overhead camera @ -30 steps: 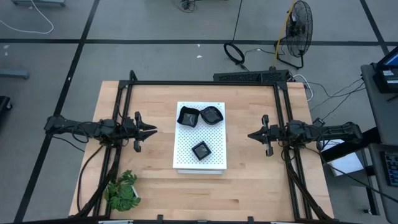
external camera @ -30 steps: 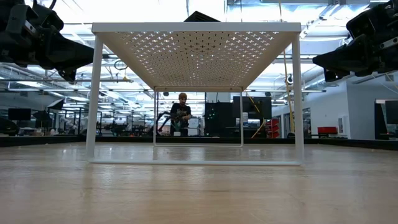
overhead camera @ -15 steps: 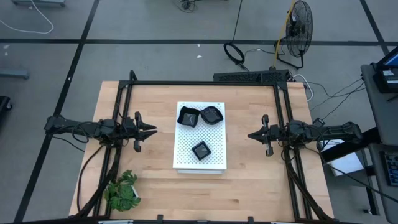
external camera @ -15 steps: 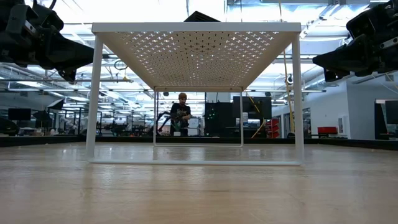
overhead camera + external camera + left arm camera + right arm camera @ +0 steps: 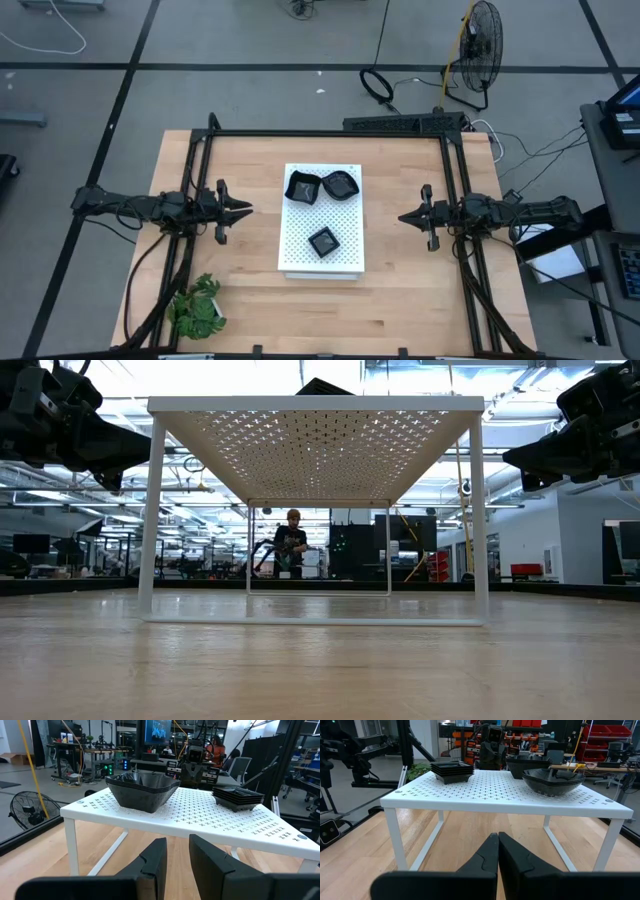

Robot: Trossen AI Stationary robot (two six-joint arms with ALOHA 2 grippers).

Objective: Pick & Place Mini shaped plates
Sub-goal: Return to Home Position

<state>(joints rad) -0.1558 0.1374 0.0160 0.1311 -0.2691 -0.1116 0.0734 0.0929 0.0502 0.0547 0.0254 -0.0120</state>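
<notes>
Three stacks of mini shaped plates [image 5: 323, 242] on white shelf [image 5: 298, 232], layers plain only in wrist views, left gripper [image 5: 245, 209] left of shelf, narrow gap, right gripper [image 5: 402, 216] right of it, fingers pressed together

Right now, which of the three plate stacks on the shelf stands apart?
The small square stack. It sits alone in one half of the shelf; the wavy-rimmed stack and the round stack sit side by side at the other end.

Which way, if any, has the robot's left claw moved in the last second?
No. In the high view the left gripper sits at the same gap from the near edge of the white shelf as before.
</notes>
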